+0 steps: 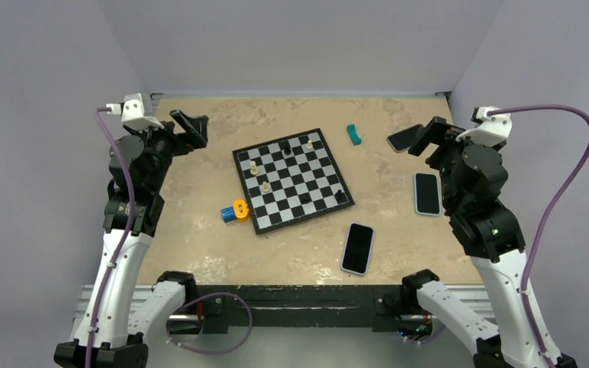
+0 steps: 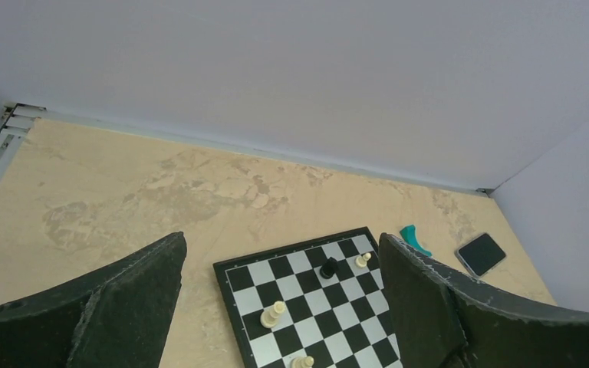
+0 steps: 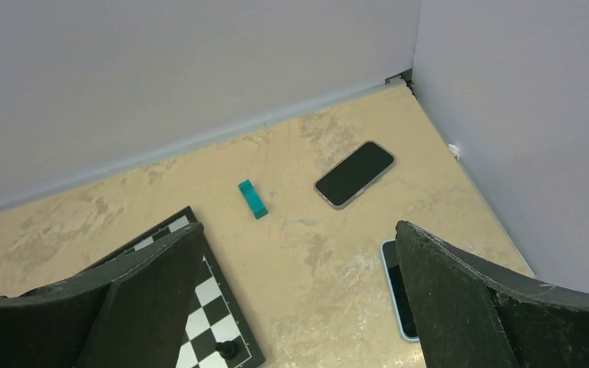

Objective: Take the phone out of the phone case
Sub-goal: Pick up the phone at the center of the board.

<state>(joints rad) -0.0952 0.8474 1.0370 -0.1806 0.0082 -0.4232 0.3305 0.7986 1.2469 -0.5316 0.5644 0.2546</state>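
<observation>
Three phones lie face up on the table. One in a pale case (image 1: 357, 248) is near the front edge. One in a light blue case (image 1: 427, 193) lies at the right, and its edge shows in the right wrist view (image 3: 396, 287). One in a grey case (image 1: 403, 138) is at the far right and shows in the wrist views (image 3: 354, 174) (image 2: 481, 254). My left gripper (image 1: 192, 129) (image 2: 282, 245) is open and empty, raised at the far left. My right gripper (image 1: 428, 136) (image 3: 299, 230) is open and empty, raised above the grey-cased phone.
A chessboard (image 1: 255, 162) with several pieces sits mid-table and shows in both wrist views (image 2: 234, 280) (image 3: 199, 295). A teal block (image 1: 353, 134) (image 3: 253, 198) (image 2: 414, 239) lies to the right of its back right corner. A blue and orange object (image 1: 234, 211) sits at its left front corner. Walls enclose the table.
</observation>
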